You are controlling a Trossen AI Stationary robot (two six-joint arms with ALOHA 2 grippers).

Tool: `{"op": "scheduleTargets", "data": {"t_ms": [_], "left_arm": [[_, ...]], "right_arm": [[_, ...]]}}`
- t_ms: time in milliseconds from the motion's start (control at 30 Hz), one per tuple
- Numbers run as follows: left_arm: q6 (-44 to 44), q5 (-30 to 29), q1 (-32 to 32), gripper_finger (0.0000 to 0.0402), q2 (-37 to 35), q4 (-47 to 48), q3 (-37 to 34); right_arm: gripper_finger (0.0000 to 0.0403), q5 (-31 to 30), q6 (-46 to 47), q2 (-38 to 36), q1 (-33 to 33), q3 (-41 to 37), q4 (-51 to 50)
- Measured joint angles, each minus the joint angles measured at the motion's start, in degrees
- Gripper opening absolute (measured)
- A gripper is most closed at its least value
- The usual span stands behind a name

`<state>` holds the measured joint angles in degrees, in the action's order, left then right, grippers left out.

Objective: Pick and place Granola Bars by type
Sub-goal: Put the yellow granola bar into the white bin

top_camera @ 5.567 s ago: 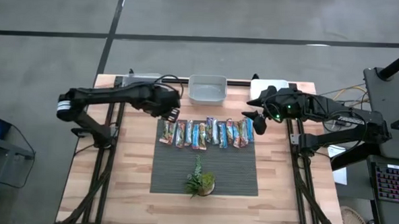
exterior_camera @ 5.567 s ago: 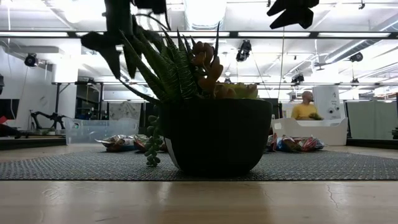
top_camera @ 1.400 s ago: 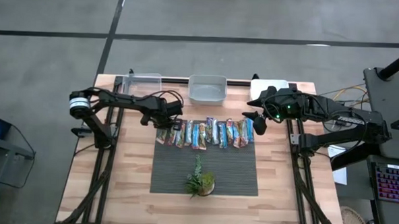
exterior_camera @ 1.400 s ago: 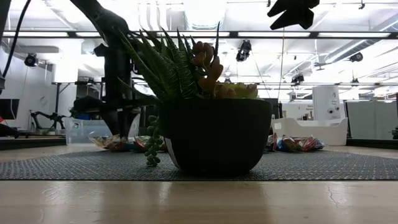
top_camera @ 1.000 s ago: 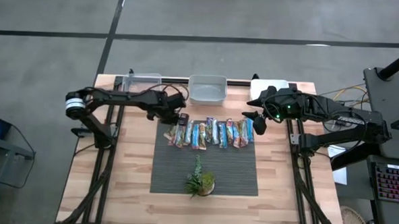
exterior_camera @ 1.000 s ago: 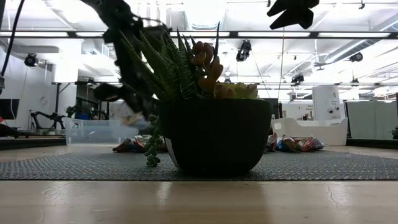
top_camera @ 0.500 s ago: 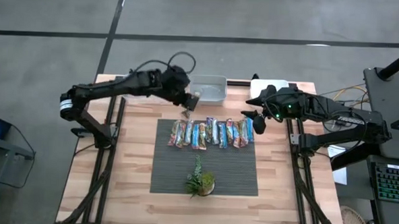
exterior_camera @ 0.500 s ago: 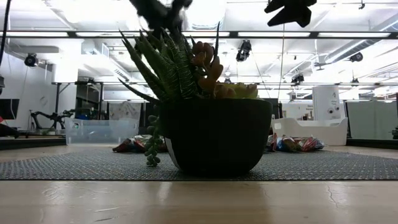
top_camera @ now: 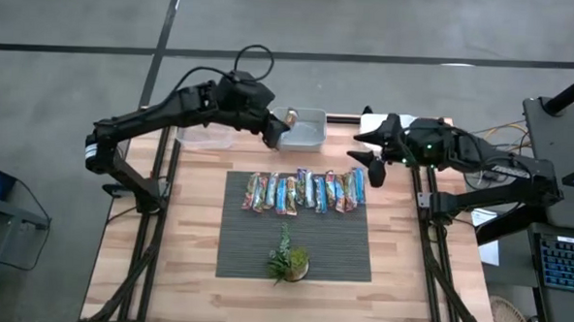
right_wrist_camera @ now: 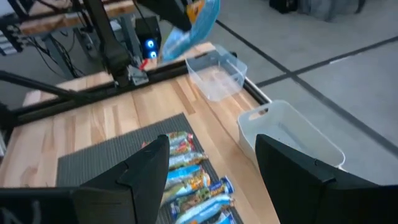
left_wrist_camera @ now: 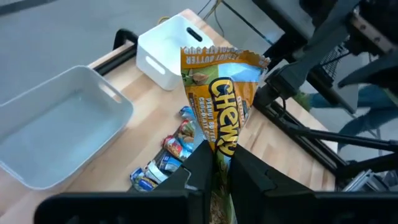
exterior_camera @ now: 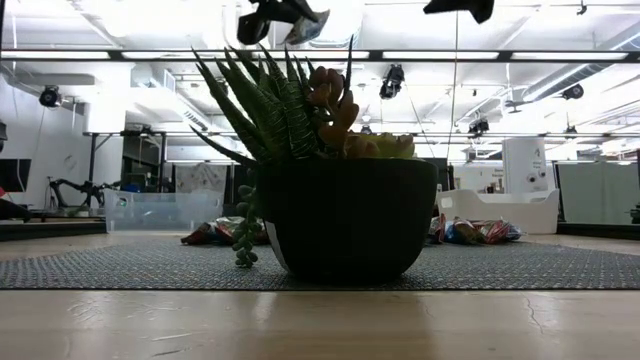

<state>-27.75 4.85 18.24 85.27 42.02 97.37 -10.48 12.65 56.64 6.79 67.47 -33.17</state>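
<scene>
Left end effector (top_camera: pixel 277 129) raised above the far edge of the bench (top_camera: pixel 187 234), at the left rim of the middle grey bin (top_camera: pixel 302 130). Fingers (left_wrist_camera: pixel 255 177) pinched nearly together on one granola bar (left_wrist_camera: pixel 221 118): orange-and-blue wrapper, "CHEWY" legible in the left wrist view, bar standing up out of the grip. In the high view the same bar shows as a small tan piece over the bin, near its far-left corner.

Remaining granola bars (top_camera: pixel 305 191) lie side by side in one row along the far edge of the dark woven mat (top_camera: pixel 293 253), wrappers mixed blue, red and orange. Exact count not readable.

Right end effector (top_camera: pixel 378 172) hangs above the bench just past the right end of the row, fingers (right_wrist_camera: pixel 146 168) spread wide, nothing between them.

Other items: a clear bin (top_camera: pixel 205 138) at far left, partly under the left arm; a white bin (top_camera: pixel 378 121) at far right, partly under the right arm; a potted succulent (top_camera: pixel 287 263) on the near part of the mat, filling the foreground of the low view.
</scene>
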Motion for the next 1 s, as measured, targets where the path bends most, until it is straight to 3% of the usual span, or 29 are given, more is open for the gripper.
{"op": "scheduleTargets", "data": {"t_ms": [200, 533, 633, 1000], "left_arm": [[1.9, 2.4, 0.0, 0.0025, -0.1, -1.6, 0.4], [6.3, 13.3, -0.6, 0.0025, -0.1, -19.6, 0.2], [8.8, 15.9, -0.6, 0.0025, -0.1, -22.9, 0.4], [11.9, 18.9, -1.0, 0.0025, -0.2, -32.4, 0.4]], "right_arm": [[0.0228, 0.1, -1.3, 0.0, 0.0, 3.8, 0.1], [0.0228, 0.7, -3.9, 0.1, 0.0, 10.6, 4.1], [0.0228, 3.8, -3.9, 0.1, 0.0, 12.0, 7.5], [0.0228, 5.3, -3.7, 2.1, 0.0, 15.9, 11.1]]}}
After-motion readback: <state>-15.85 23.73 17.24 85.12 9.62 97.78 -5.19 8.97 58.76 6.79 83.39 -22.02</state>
